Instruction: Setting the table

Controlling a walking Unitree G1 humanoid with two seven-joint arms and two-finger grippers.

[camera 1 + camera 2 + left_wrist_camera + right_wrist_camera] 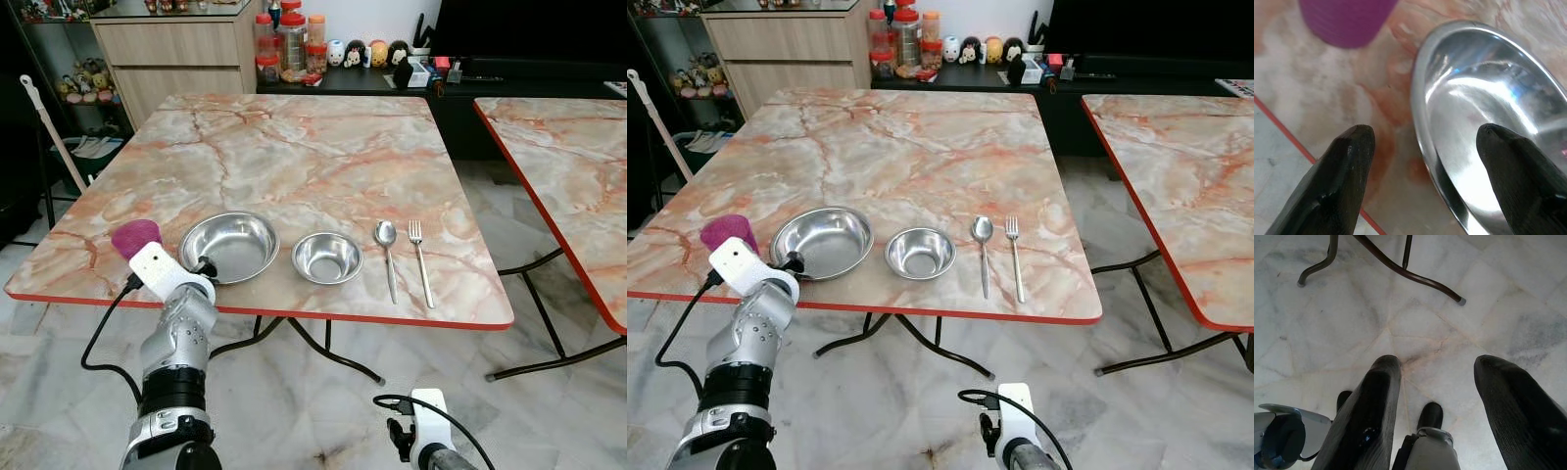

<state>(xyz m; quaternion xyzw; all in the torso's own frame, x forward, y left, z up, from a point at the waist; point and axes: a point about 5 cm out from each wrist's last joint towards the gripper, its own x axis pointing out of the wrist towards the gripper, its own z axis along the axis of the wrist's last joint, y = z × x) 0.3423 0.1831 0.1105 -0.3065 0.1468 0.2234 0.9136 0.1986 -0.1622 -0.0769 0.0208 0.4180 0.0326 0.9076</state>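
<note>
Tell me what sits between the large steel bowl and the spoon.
The small steel bowl sits between the large steel bowl and the spoon, clear in both eye views.

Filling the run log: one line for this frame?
left tool: open, straddling large steel bowl rim | right tool: open, idle above floor | small bowl, spoon, fork placed

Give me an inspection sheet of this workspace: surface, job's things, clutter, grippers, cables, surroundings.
Surface: marble-pattern table, red edge.
Job's things: near the front edge, big bowl, small bowl, spoon, fork in a row; purple cup to the big bowl's left.
Clutter: nothing seen.
Grippers: left gripper open, straddling the big bowl's rim; right gripper open, hanging over the floor.
Cables: black cable on the left arm.
Surroundings: second table to the right, cabinet and jars behind.
</note>
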